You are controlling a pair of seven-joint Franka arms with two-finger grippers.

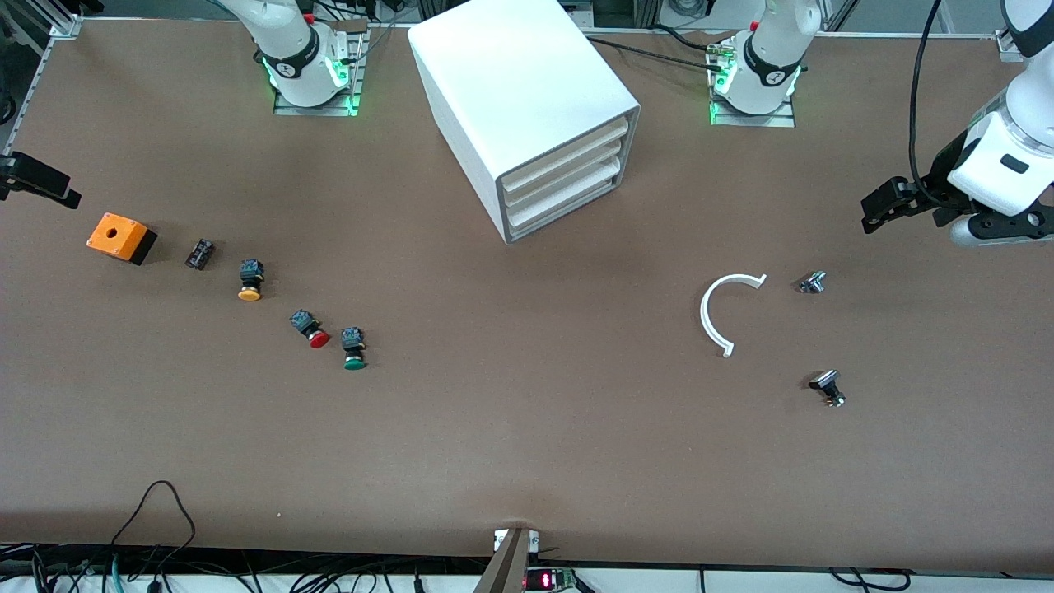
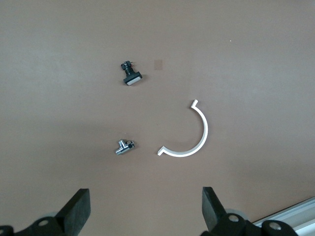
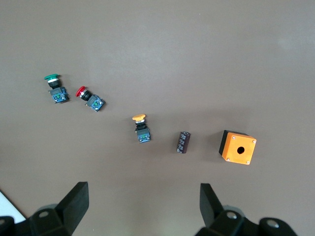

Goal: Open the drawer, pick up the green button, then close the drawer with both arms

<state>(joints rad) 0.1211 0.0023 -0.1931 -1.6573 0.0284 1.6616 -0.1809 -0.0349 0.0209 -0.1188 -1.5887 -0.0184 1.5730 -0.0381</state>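
Green button well apart from right gripper

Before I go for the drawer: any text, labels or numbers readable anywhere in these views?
Nothing can be read.
The arm bases carry a round dark mark, too small to read.
The red display at the table edge nearest the front camera: digits blurred.
The cabinet and buttons: no text.
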